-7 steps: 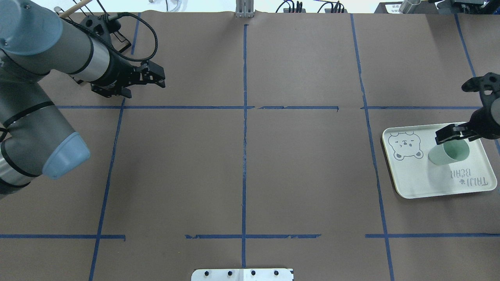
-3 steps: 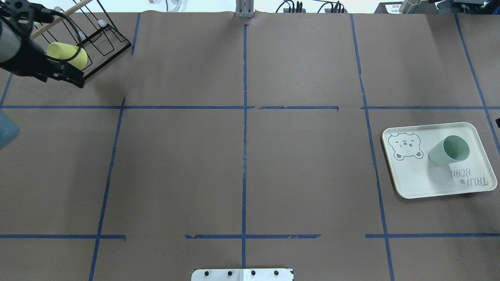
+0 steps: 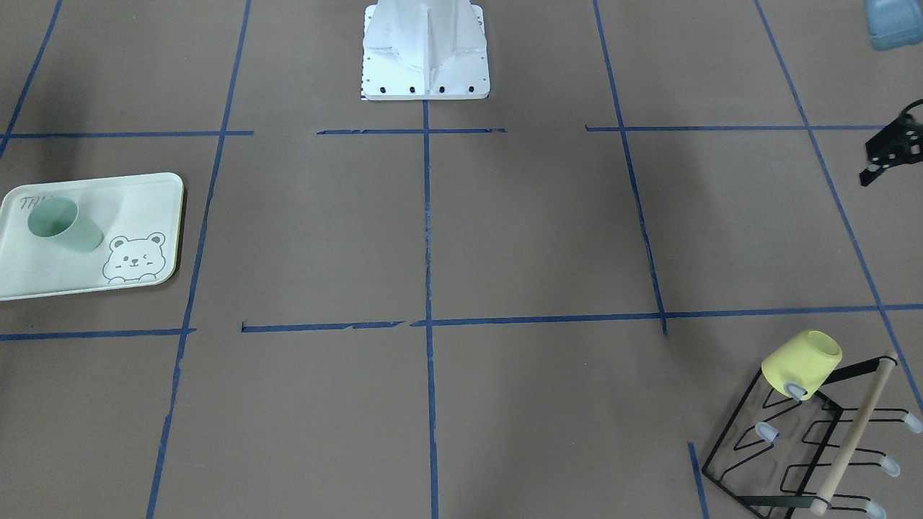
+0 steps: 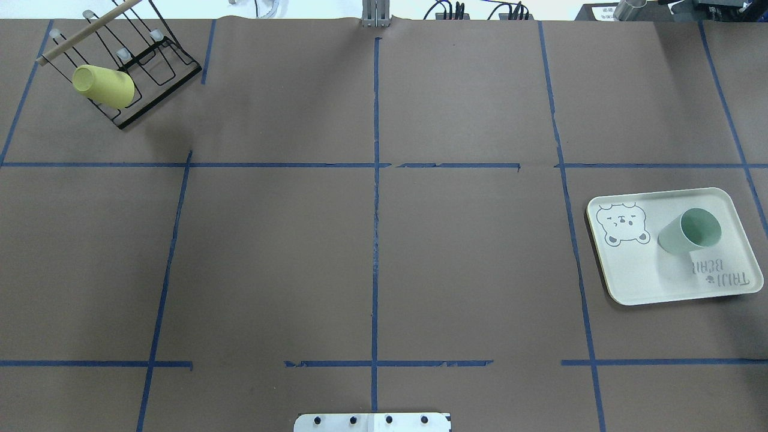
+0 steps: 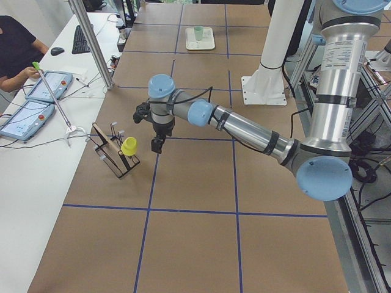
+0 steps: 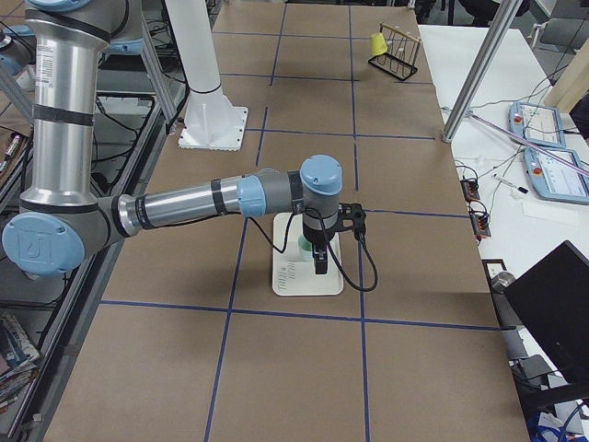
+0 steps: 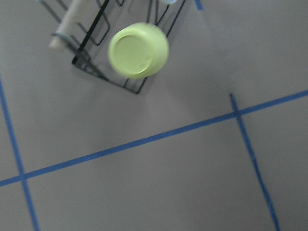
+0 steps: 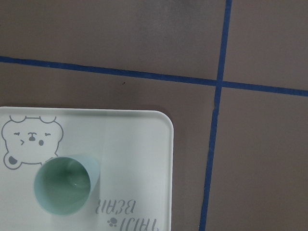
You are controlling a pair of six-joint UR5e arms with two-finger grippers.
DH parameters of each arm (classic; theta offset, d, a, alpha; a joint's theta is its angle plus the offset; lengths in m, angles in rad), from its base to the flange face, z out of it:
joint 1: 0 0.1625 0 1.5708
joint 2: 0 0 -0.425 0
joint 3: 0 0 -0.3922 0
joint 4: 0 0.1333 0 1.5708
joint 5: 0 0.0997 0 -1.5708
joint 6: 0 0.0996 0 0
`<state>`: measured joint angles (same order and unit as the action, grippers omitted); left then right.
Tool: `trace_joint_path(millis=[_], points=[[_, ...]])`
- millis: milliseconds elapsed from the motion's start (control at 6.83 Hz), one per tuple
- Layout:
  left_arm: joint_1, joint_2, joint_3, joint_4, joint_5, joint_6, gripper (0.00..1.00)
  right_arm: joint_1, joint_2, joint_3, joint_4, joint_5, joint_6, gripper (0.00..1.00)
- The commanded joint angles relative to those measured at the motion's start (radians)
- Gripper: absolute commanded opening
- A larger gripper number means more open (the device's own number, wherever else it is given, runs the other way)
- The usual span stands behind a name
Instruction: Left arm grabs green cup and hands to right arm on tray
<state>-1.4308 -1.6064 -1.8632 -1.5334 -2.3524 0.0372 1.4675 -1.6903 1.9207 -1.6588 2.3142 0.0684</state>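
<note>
1 green cup (image 4: pixel 689 233) stands upright on the tray (image 4: pixel 636 279), at the counter's (image 4: pixel 372 252) right end in the overhead view. It is a small pale mint-green plastic cup with a smooth wall that tapers slightly toward its base. Its round mouth faces up, and the right wrist view shows the bare bottom inside. The cup sits between the tray's 2 grey markings, just beside the winking bear drawing (image 4: pixel 624 224) and close to the "TAIJI BEAR" lettering (image 4: pixel 720 273), which its base nearly touches. Nothing grips the cup. In the exterior right view the right arm (image 6: pixel 184 207) reaches out over the tray with its hand (image 6: pixel 319 264) pointing down close to the cup, but I cannot tell whether its fingers are spread or pressed together. In the exterior left view the left arm (image 5: pixel 244 125) stretches out over the counter. Its hand (image 5: pixel 157 145) points down near the black wire rack (image 4: pixel 159 66), where a yellow cup (image 4: pixel 103 86) hangs tilted on a prong. I cannot tell the state of that hand's fingers either.
</note>
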Motion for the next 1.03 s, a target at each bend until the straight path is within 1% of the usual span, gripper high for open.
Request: trace_joint_path(millis=[0, 293, 439, 586, 732, 879], points=[[-0.094, 0.031, 0.139, 0.002, -0.022, 0.176, 1.0, 0.023, 0.03, -0.047, -0.035, 0.007, -0.051, 1.0], [-0.095, 0.068, 0.144, 0.01, -0.019, 0.17, 1.0, 0.03, 0.037, -0.06, -0.036, 0.019, -0.07, 1.0], [-0.094, 0.077, 0.142, 0.041, -0.024, 0.162, 1.0, 0.031, 0.038, -0.06, -0.035, 0.016, -0.07, 1.0], [-0.094, 0.079, 0.153, 0.035, -0.022, 0.155, 1.0, 0.033, 0.038, -0.054, -0.035, 0.016, -0.07, 1.0], [-0.095, 0.079, 0.142, 0.038, -0.022, 0.153, 1.0, 0.033, 0.038, -0.06, -0.035, 0.014, -0.07, 1.0], [-0.092, 0.073, 0.169, 0.032, -0.019, 0.15, 1.0, 0.031, 0.04, -0.057, -0.035, 0.019, -0.068, 1.0]])
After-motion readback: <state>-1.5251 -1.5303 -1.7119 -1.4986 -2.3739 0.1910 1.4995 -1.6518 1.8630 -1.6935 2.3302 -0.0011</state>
